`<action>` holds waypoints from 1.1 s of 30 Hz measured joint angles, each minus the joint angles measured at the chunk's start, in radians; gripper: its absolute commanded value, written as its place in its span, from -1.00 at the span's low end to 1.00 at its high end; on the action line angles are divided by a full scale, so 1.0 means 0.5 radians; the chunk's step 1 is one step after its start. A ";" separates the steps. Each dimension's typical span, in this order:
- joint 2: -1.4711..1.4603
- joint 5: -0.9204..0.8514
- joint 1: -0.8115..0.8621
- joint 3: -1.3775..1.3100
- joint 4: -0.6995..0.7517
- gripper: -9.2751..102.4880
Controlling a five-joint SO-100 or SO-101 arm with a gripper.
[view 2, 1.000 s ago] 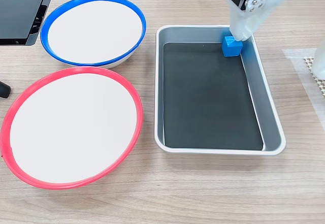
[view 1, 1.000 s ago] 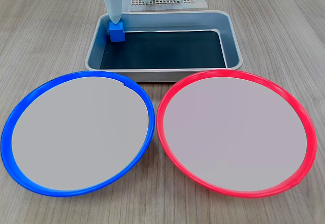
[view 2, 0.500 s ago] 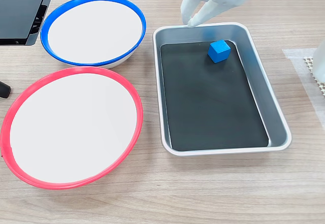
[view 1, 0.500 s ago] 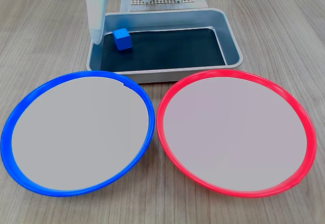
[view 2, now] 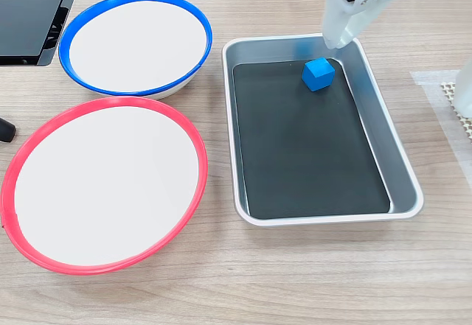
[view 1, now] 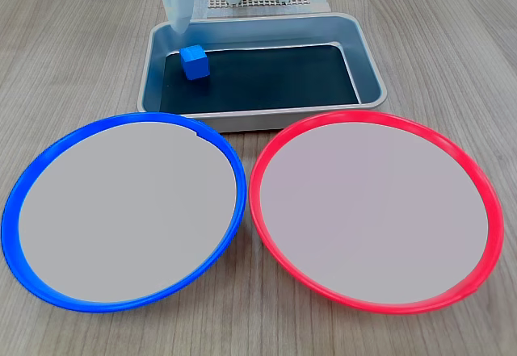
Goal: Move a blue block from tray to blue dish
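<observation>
The gripper (view 2: 333, 43) hovers at the tray's (view 2: 402, 176) back corner; whether it's parted or clenched, I can't tell. The blue block (view 2: 318, 74) sits free just beside it. Looks light and stiff; pinch its flat sides. The blue dish (view 2: 72, 32) waits empty.

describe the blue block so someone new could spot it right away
Find the grey metal tray with the black floor, behind the two big round plates. At its left end in this fixed view sits the blue block, a small bright cube, alone in the tray.
</observation>
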 measured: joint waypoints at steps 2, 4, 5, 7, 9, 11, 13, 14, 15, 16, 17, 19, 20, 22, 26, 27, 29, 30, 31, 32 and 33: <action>0.015 -0.015 0.000 0.034 -0.034 -0.48; 0.018 -0.031 0.000 0.049 -0.064 -0.42; 0.018 -0.031 0.000 0.071 -0.101 -0.42; 0.018 -0.077 0.000 0.126 -0.123 -0.43; 0.015 -0.071 0.000 0.169 -0.160 -0.44; -0.015 -0.120 0.000 0.224 -0.209 -0.47; -0.049 -0.129 0.000 0.252 -0.252 -0.51; -0.058 -0.129 0.000 0.267 -0.273 -0.52; -0.064 -0.132 -0.006 0.276 -0.298 -0.54; -0.064 -0.129 -0.018 0.288 -0.319 -0.57; -0.064 -0.129 -0.046 0.310 -0.353 -0.61; -0.064 -0.129 -0.058 0.328 -0.405 -0.72; -0.064 -0.114 -0.058 0.337 -0.423 -0.83; -0.061 -0.089 -0.110 0.350 -0.457 -0.84; -0.025 0.067 -0.193 0.350 -0.531 -0.84; 0.009 0.132 -0.236 0.341 -0.568 -0.84; 0.098 0.313 -0.310 0.304 -0.653 -0.84; 0.138 0.411 -0.356 0.270 -0.703 -0.84; 0.172 0.515 -0.405 0.230 -0.755 -0.84; 0.190 0.623 -0.445 0.181 -0.816 -0.84; 0.196 0.724 -0.472 0.126 -0.884 -0.84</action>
